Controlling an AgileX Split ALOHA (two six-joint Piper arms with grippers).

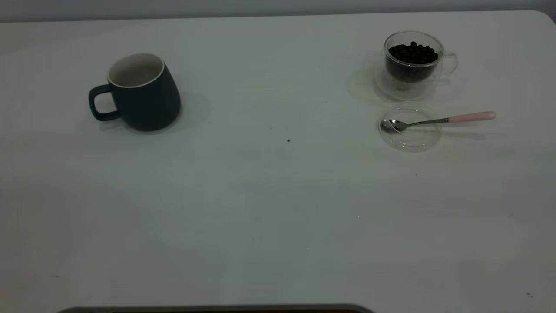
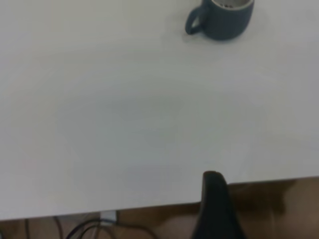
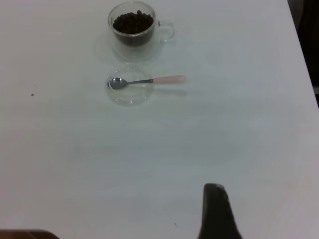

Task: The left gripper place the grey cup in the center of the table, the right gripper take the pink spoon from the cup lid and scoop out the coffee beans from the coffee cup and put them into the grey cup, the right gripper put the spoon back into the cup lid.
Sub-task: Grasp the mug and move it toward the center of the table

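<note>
Blue-grey, the grey cup (image 1: 141, 92) stands upright at the table's (image 1: 269, 208) left side. Opposite, the coffee cup (image 1: 413, 65) holds coffee beans (image 1: 412, 53); just beside it the pink spoon (image 1: 436, 120) rests on the cup lid (image 1: 409, 130). Whether either gripper is open, I cannot tell.
</note>
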